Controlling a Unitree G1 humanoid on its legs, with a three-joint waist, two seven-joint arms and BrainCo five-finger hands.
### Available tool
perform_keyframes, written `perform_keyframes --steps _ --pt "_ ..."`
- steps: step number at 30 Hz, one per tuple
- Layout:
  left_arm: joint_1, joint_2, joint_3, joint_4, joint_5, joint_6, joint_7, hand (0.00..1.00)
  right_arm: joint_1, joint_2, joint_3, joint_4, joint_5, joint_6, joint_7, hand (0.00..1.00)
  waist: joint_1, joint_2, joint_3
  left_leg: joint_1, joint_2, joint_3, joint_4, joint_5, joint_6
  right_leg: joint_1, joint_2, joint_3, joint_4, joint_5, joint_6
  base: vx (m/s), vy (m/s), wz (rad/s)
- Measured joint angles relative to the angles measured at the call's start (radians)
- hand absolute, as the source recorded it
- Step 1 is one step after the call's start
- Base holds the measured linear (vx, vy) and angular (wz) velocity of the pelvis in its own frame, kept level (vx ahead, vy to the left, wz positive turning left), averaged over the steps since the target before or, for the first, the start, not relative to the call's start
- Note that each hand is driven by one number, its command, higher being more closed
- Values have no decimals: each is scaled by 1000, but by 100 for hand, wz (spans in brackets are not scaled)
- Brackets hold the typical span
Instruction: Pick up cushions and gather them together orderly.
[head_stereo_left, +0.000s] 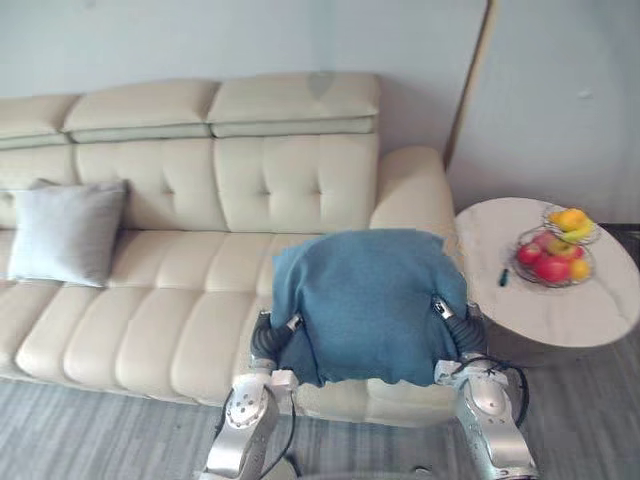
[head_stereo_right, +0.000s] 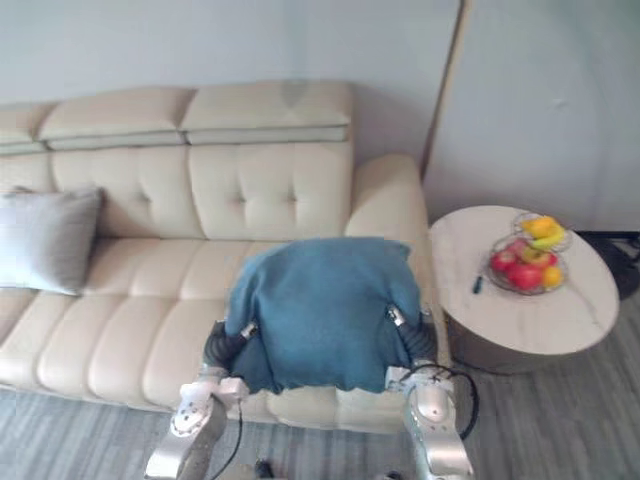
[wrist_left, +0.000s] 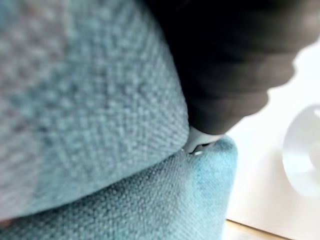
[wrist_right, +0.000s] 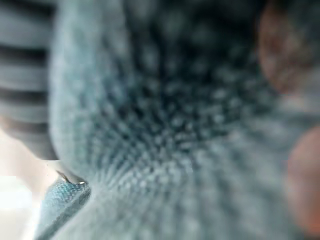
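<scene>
Eye views: blue cushion (head_stereo_left: 365, 300) between arms at right end of sofa (head_stereo_left: 180, 300), grey cushion (head_stereo_left: 65, 232) far left. Wrist views: blue cloth close up. Left robot hand (head_stereo_left: 266, 340) & right robot hand (head_stereo_left: 465, 328) at its sides; can't tell grip.

Well apart: left hand (head_stereo_left: 267, 338), right hand (head_stereo_left: 466, 328)

Woven blue cushion (wrist_left: 100, 125) (close), left hand (wrist_left: 225, 65) against it

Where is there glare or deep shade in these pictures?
Left wrist view: the pale surface beyond the blue woven fabric cushion is washed out white. Right wrist view: the cushion's weave sits partly in deep shade. Eye views: soft even light, no glare on the cream leather sofa.
</scene>
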Motion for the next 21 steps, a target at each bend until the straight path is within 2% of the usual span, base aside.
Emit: perform_keyframes --steps 1,3,4,5,6,7,8,9,10,11,12,13,14,15,17,18,20,21 --pt "-5 6 -4 3 0 0 0 100 0 6 -5 5 -4 2 0 100 -1 -6 1 0 -13 -3 -13 8 8 0 -7 -5 -9 19 -2 -37 354 44" --pt "-19 42 -15 26 0 1 0 100 -5 32 -17 37 -8 12 0 100 -2 -32 10 7 -71 -15 -31 15 28 17 -50 -5 -39 103 13 -44 354 28" --pt "-19 43 -15 33 0 1 0 100 -4 36 -17 38 -9 14 0 100 -2 -33 10 6 -80 -19 -26 9 36 18 -60 -6 -33 115 16 -29 285 24" --pt "-19 39 -16 47 0 1 -2 100 -1 40 -18 38 -15 17 0 100 -2 -33 13 -11 -103 -24 14 -16 72 -1 -96 -3 26 120 10 -21 233 20" --pt "-19 38 -18 50 1 1 -3 100 0 38 -19 39 -16 18 0 100 -2 -35 22 -13 -114 -28 32 -29 84 -17 -119 6 75 120 9 -55 332 31" --pt "-18 37 -24 51 2 4 -5 100 6 35 -24 38 -15 21 1 100 -2 -30 38 -5 -129 -44 41 -58 100 -44 -147 62 168 133 -35 -46 272 26" --pt "-18 37 -28 51 2 5 -6 100 13 31 -27 38 -15 21 2 100 -6 -25 42 1 -133 -53 37 -60 103 -68 -149 111 218 125 -77 -38 277 45" --pt "-18 42 -29 51 3 4 -11 100 27 39 -31 38 -14 23 4 100 -15 -25 58 24 -138 -76 16 -61 104 -118 -93 266 328 -1 -89 -6 162 54" --pt "-16 43 -28 53 4 4 -11 100 39 55 -32 38 -13 23 6 100 -23 -30 73 44 -146 -94 -3 -59 101 -140 4 392 396 -112 -51 -4 120 57" --pt "-16 44 -27 53 4 4 -12 100 40 61 -34 38 -12 23 9 100 -28 -33 79 52 -150 -102 -10 -57 106 -145 37 416 408 -145 -46 2 78 46" --pt "-14 49 -27 53 5 5 -16 100 40 62 -35 38 -12 23 15 100 -31 -41 87 70 -163 -104 -32 -51 115 -165 105 416 415 -190 -51 30 51 27" --pt "-13 50 -28 53 7 6 -22 100 39 59 -36 38 -12 23 22 100 -31 -43 86 72 -173 -104 -39 -52 117 -195 149 387 411 -211 -65 52 45 18" --pt "-13 49 -28 52 11 8 -23 100 40 60 -36 38 -10 24 23 100 -29 -42 87 73 -174 -104 -39 -53 124 -207 162 372 413 -220 -67 96 20 13" --pt "-13 49 -29 51 13 11 -23 100 42 58 -36 38 -5 25 23 100 -32 -39 88 75 -176 -117 -35 -58 148 -230 204 335 398 -231 -79 105 0 20" --pt "-15 49 -36 50 23 13 -23 100 57 60 -41 29 -5 25 22 100 -47 -46 83 77 -190 -163 -33 -65 139 -213 241 352 303 -223 -95 188 -59 71" --pt "-19 43 -49 41 24 19 -24 100 86 60 -50 5 -5 25 21 100 -47 -73 80 79 -214 -187 -6 -89 133 -189 238 372 244 -189 -152 288 -138 88" --pt "-16 13 -62 37 34 26 -24 100 114 52 -65 -35 -4 29 12 100 -44 -45 73 42 -174 -204 117 -145 109 -146 245 307 222 -194 -162 316 -124 60" --pt "-20 -3 -57 33 40 26 -24 100 128 58 -63 -88 -4 38 1 100 -38 -37 77 1 -132 -170 262 -176 92 -103 266 289 212 -194 -164 311 -95 36"
